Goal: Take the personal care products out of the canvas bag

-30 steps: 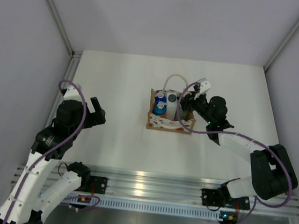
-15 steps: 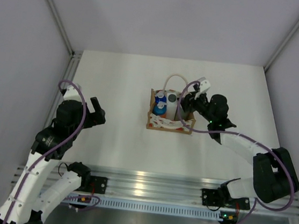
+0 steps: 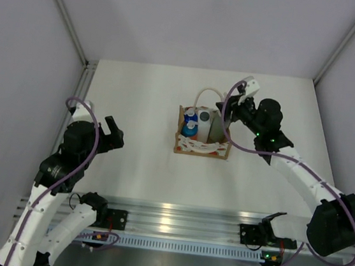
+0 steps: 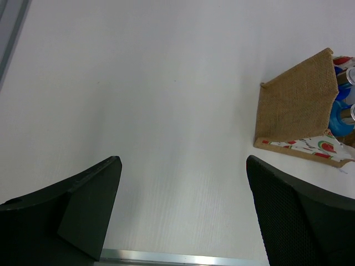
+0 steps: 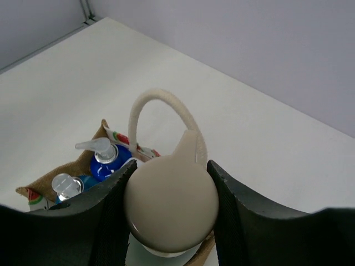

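Observation:
The canvas bag [image 3: 199, 148] stands mid-table, tan with a red-and-white front and a cream loop handle [image 5: 148, 103]. My right gripper [image 3: 229, 108] is shut on the cream cap [image 5: 171, 206] of the tall grey-green bottle [image 3: 216, 128], which hangs upright over the bag's right end with its lower part inside. Two blue-topped bottles [image 3: 190, 117] and the whitish grey-capped one [image 3: 204, 118] stand in the bag. The blue tops also show in the right wrist view [image 5: 108, 160]. My left gripper [image 3: 111, 134] is open and empty, far left of the bag [image 4: 297, 102].
Grey walls close in the white table on the left, back and right. An aluminium rail [image 3: 175, 213] runs along the near edge by the arm bases. The left gripper [image 4: 183, 194] hangs over bare white tabletop.
My right gripper has risen, lifting the grey-green bottle higher out of the bag. The left arm stayed about where it was.

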